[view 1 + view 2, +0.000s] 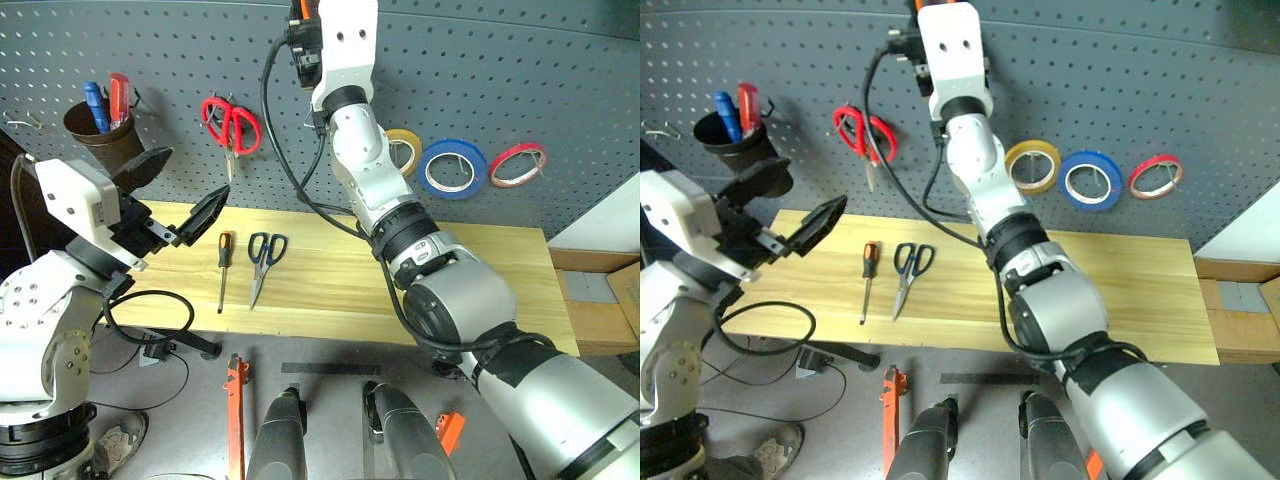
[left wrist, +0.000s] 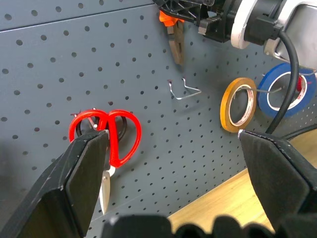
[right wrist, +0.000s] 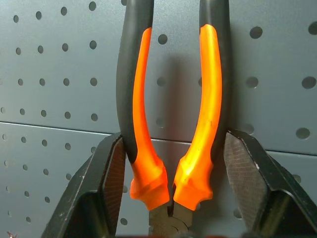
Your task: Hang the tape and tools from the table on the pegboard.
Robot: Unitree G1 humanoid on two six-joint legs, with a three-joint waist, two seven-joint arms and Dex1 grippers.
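Closest in, the left hand (image 1: 175,195) hangs over the desk's (image 1: 330,290) left end with its fingers spread wide and nothing between them, aimed up at the pegboard (image 1: 520,80). On the board to its left sits a dark cup (image 1: 103,135) holding red and blue screwdrivers, and beside that the red scissors (image 1: 230,125) hang on a hook.

On the desk, towards its left end and nearer the back edge than the front, lie the screwdriver (image 1: 223,270) and, just to its right, the dark scissors (image 1: 263,262), apart from each other and both untouched.

Further right, the right hand (image 3: 171,158) is raised high against the board. Its fingers are clamped on the pliers (image 3: 171,99) from both sides near the joint, handles pointing away from the wrist and close to the panel. So the pliers look to be the step in hand: getting them onto a hook. A bare wire hook (image 2: 184,90) sits just below the pliers' nose in the left wrist view, and I'd guess that is the target. The next move calls for spreading the handles over that hook and letting go only once the tool bears on it; otherwise it could drop onto the desk.

To the right of the arm hang the yellow roll (image 1: 1032,165), the tape (image 1: 1091,181) and the red roll (image 1: 1157,176), each on its own peg, so the tape seems done. The arm's black cable (image 1: 285,170) dangles across the board near the hook and could snag.
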